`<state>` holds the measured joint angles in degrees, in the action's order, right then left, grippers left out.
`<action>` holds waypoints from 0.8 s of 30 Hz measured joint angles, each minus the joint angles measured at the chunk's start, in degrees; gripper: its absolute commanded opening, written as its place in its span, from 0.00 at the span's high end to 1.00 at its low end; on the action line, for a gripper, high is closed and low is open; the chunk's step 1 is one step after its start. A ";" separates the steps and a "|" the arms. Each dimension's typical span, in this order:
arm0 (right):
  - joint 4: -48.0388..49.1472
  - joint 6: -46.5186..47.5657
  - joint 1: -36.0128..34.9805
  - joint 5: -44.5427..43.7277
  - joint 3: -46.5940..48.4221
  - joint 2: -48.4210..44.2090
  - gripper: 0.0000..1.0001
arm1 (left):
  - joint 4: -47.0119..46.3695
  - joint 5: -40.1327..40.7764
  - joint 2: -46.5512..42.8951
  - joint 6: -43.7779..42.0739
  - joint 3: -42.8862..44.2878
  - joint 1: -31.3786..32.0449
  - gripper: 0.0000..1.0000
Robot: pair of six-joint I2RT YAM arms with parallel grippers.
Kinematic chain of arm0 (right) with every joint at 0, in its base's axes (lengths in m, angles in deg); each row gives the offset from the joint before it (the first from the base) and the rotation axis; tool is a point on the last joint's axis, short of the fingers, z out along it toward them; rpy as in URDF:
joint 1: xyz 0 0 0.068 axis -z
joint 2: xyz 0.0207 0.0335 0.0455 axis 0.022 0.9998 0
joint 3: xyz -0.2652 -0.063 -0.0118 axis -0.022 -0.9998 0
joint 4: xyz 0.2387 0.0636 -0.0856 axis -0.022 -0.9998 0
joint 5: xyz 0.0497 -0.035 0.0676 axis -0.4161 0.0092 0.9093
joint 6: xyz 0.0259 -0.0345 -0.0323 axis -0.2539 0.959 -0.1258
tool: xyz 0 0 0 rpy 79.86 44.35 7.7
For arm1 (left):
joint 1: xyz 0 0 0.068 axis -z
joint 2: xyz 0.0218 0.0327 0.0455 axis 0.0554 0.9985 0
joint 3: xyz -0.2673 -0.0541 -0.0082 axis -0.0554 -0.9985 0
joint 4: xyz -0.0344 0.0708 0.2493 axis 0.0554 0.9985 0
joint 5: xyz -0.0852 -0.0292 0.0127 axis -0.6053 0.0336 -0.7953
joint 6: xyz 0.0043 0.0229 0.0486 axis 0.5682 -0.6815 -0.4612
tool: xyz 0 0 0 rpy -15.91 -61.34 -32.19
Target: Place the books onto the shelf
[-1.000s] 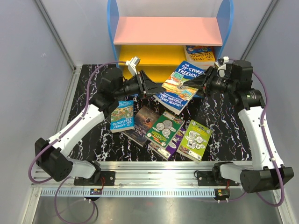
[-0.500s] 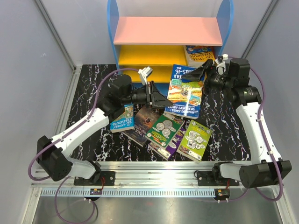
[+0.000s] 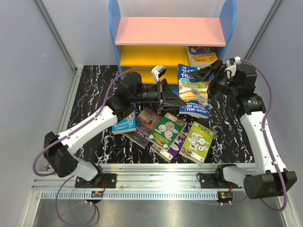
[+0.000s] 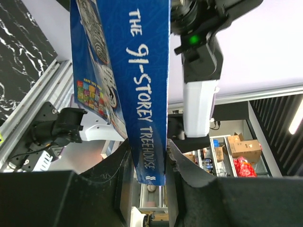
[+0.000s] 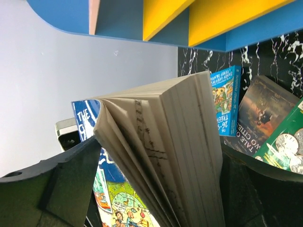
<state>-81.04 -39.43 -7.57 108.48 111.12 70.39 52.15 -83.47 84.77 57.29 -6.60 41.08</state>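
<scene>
Black marbled table (image 3: 94, 137), shelf (image 3: 170, 30) at its far edge. My left tool (image 3: 177, 100) pinches the 91-Storey Treehouse book (image 3: 193, 90) by its spine, held up before the shelf; my right tool (image 3: 208, 75) gapes around its fanning pages, gripping nothing. Light, floppy paperback, I judge: hold near the spine. Loose books (image 3: 165, 130) lie below, mid-table.

You have a black bench (image 3: 90, 90) veined in white, closed in by pale grey wall panels (image 3: 28, 71) at 9 and 3 o'clock, with slanted metal posts (image 3: 57, 35) at the far corners. At 6 o'clock an aluminium rail (image 3: 156, 171) edges it, catching glare. In the left wrist view, cardboard boxes (image 4: 244, 142) and a ceiling strip light (image 4: 296, 123) sit at 3 o'clock
</scene>
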 measured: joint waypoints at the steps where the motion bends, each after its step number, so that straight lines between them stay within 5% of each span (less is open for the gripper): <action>1: -0.02 -0.02 0.00 -0.55 -0.13 -0.74 0.07 | 0.15 -0.13 0.04 0.13 0.50 -0.02 1.00; 16: -2.21 -2.25 -1.16 1.66 -0.44 -6.38 0.00 | 3.45 6.19 -0.87 -4.48 4.13 -4.68 1.00; 24: 7.50 -11.82 -2.60 8.79 -5.57 -6.58 0.00 | 3.34 13.00 -1.18 -6.21 4.13 -6.08 1.00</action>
<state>-73.55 -51.26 -10.17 117.26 105.54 63.82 55.49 -70.46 83.59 51.08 -2.47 35.00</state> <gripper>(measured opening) 0.994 0.300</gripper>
